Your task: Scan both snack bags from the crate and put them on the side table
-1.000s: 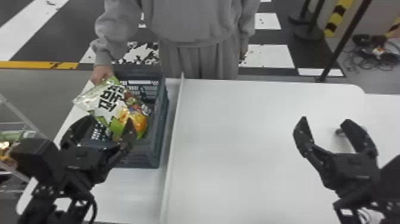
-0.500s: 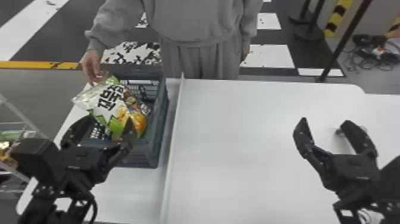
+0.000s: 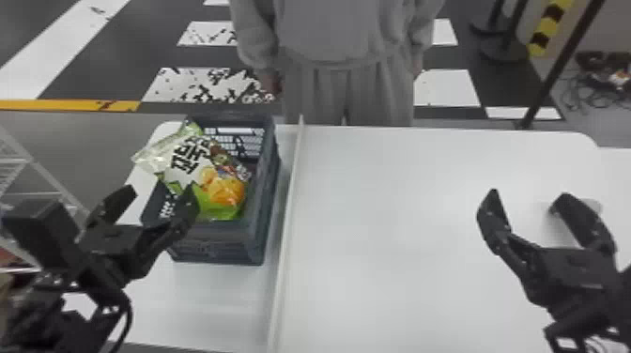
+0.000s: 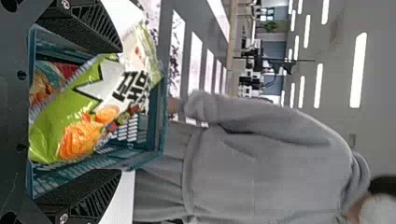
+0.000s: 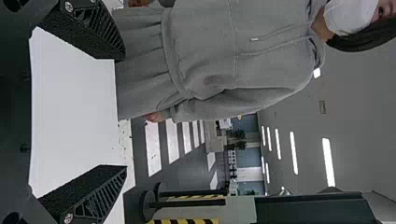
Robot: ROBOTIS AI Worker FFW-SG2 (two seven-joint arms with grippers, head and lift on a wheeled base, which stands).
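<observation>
Left end effector (image 3: 159, 189), wide apart and empty; the green-and-white plastic snack bag (image 3: 206, 171) could slide outward if nudged.
It leans over the left rim of the dark, slatted plastic crate (image 3: 220, 244), near the far-left corner of the white desk (image 3: 399, 234). Slick film may slip from a shallow pinch; a low approach could jam against the crate wall. The orange-and-red bag (image 4: 44, 86) beneath might drag along. Right end effector (image 3: 528, 195): wide, empty, over the desk's right side.

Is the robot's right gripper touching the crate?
Apart. The head view shows it plainly: the right gripper is well over to the right, with bare white table and the divider between it and the crate.
</observation>
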